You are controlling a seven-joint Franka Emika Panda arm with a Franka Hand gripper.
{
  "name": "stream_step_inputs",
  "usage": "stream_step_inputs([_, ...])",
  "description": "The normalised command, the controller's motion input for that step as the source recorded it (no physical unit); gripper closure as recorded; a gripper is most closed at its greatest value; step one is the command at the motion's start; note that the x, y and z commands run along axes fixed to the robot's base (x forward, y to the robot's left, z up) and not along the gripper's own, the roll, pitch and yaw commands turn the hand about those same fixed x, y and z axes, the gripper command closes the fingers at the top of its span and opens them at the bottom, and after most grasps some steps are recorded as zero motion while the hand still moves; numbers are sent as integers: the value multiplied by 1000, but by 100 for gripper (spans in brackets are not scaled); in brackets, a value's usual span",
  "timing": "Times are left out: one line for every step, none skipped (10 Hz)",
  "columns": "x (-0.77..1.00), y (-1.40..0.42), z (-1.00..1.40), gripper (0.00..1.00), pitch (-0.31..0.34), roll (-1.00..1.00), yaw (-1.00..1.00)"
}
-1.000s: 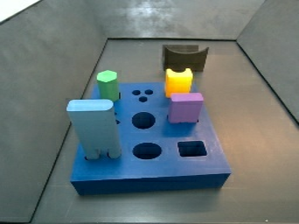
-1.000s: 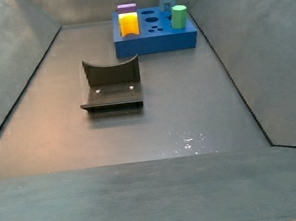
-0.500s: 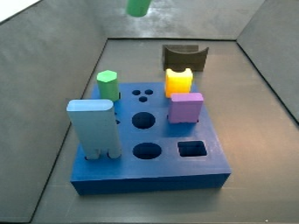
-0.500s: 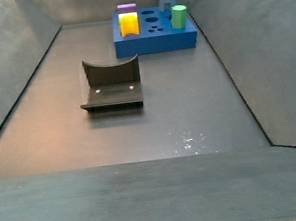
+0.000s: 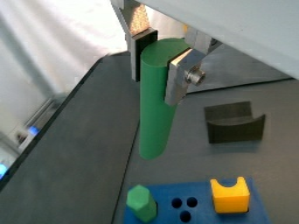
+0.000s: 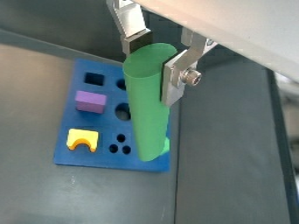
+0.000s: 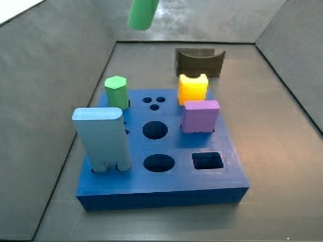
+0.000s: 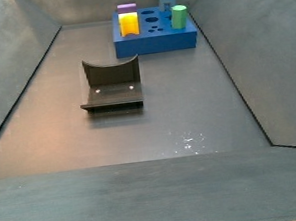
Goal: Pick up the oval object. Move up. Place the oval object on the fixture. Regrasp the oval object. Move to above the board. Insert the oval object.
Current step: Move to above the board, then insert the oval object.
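My gripper (image 5: 160,57) is shut on the upper end of the oval object (image 5: 155,105), a smooth light-green rod that hangs upright from the silver fingers (image 5: 181,74). In both wrist views the rod hangs high above the floor, with the gripper (image 6: 156,61) on its top. The rod (image 6: 149,109) hangs over the blue board's (image 6: 100,118) edge. Only the rod's lower end (image 7: 143,12) shows in a side view, well above the board (image 7: 164,180). The dark fixture (image 7: 198,61) stands bare behind the board, and the fixture (image 8: 112,84) is also bare from the opposite side.
The board holds a green hexagonal peg (image 7: 116,92), a yellow peg (image 7: 192,88), a purple block (image 7: 201,116) and a tall light-blue piece (image 7: 98,140), with several open holes (image 7: 158,163). Grey sloping walls (image 8: 14,88) enclose the floor.
The rod's lower end has come into view at the top of a side view and now shows more, slightly further left. Board, pegs and fixture have not moved.
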Motion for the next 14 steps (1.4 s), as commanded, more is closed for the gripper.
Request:
stream_step_inputs([-82,23,-2,100,-369,-316,1000])
stream_step_inputs([-88,24,-7,100,-408,-296,1000])
stream_step_inputs([-82,22,-2,100,-459,-264,1000])
stream_step_inputs([-71,21,-8,100,-495,-238,1000])
stream_step_inputs([-67,16,-3,100,-532,-208,1000])
stream_step_inputs([-61,16,-3,100,-577,-175,1000])
stream_step_inputs([-60,15,-5,100,-542,-116,846])
stream_step_inputs([-55,13,-3,100,-422,-65,596])
stream_step_inputs([-53,11,-4,100,-338,-43,444])
stream_step_inputs([0,0,0,100,0,-16,0])
stream_step_inputs([0,0,-3,100,-30,-11,0])
stream_step_inputs([-191,-443,-137,100,-133,-39,0])
stream_step_inputs([109,-860,-180,100,-69,0,0])
stream_step_inputs([214,-797,-186,100,-53,-39,0])
